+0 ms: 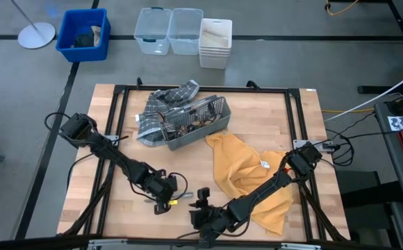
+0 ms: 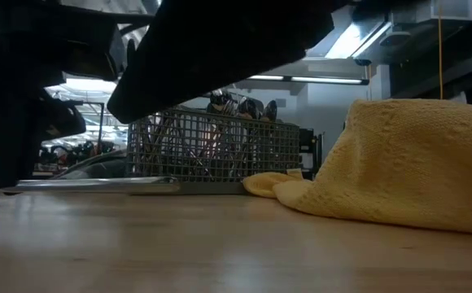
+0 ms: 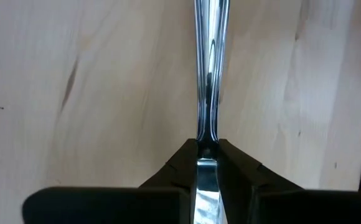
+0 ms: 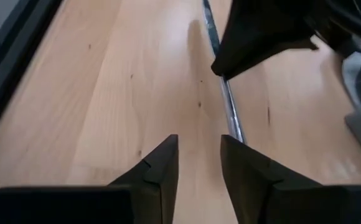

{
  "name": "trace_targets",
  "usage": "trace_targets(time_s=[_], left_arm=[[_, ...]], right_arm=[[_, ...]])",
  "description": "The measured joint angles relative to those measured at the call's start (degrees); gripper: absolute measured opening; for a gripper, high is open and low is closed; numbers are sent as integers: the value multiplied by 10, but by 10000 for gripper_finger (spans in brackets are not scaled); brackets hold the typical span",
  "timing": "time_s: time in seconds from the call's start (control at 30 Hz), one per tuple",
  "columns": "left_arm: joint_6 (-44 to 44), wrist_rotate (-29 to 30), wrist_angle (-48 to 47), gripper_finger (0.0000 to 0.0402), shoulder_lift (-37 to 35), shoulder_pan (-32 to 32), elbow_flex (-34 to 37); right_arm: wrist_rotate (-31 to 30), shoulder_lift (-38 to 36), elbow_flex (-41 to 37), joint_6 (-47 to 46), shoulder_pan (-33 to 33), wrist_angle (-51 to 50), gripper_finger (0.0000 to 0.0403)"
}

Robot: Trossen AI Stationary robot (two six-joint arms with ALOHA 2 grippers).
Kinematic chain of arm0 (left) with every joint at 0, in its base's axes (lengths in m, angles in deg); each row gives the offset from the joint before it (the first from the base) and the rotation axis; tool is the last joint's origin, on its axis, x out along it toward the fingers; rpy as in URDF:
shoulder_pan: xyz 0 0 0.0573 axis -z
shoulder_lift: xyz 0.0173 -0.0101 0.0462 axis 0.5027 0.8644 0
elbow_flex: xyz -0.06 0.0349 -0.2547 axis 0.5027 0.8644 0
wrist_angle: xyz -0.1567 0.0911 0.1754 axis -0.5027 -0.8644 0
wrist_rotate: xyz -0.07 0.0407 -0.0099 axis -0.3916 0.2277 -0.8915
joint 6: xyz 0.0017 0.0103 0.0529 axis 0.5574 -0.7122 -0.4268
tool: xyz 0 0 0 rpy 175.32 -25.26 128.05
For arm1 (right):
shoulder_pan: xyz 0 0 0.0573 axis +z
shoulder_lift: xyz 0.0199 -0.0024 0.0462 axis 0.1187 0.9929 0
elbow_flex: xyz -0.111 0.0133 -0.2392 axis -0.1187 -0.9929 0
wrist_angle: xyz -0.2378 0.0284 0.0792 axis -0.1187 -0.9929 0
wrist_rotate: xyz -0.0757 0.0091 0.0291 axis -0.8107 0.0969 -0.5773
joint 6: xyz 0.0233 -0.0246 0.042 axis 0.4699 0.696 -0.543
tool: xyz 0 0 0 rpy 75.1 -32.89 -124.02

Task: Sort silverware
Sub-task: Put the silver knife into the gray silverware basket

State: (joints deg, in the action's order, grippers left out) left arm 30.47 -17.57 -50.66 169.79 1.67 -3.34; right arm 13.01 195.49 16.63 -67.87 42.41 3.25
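A slim shiny piece of silverware (image 3: 206,68) lies low along the bare wood near the table's front edge, with my left gripper (image 1: 165,201) shut on it. The right wrist view shows the same piece (image 4: 231,115) passing under that gripper. My right gripper (image 4: 199,152) stands open just to the right of it, near the front edge, with nothing between its fingers. More silverware stands in the grey wire-mesh caddy (image 1: 191,123) at the table's far middle. My left gripper pinches the piece's narrow shaft (image 3: 206,138) between its two fingers, partway along its length. The fingers slant down from above. The piece runs out from between them, level and low along the table (image 2: 98,185).
A yellow towel (image 1: 247,170) lies crumpled right of centre, and a grey checked cloth (image 1: 163,104) lies under the caddy. Clear bins (image 1: 168,31) and a blue bin (image 1: 83,33) stand on the floor beyond the table. Bare wood (image 1: 125,132) shows at the left.
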Motion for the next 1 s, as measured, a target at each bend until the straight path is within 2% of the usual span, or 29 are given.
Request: trace_targets(time_s=[0.27, 0.6, 1.0], left_arm=[[1, -38, 45, 40, 0, -21, 0], [20, -66, 100, 40, 0, -43, 0], [61, -88, 148, 40, -1, -58, 0]], right_arm=[[-17, 0, 0, 99, 0, -5, 120], [-33, -1, 0, 104, 0, -12, 120], [-63, -1, 0, 161, 0, -13, 120]])
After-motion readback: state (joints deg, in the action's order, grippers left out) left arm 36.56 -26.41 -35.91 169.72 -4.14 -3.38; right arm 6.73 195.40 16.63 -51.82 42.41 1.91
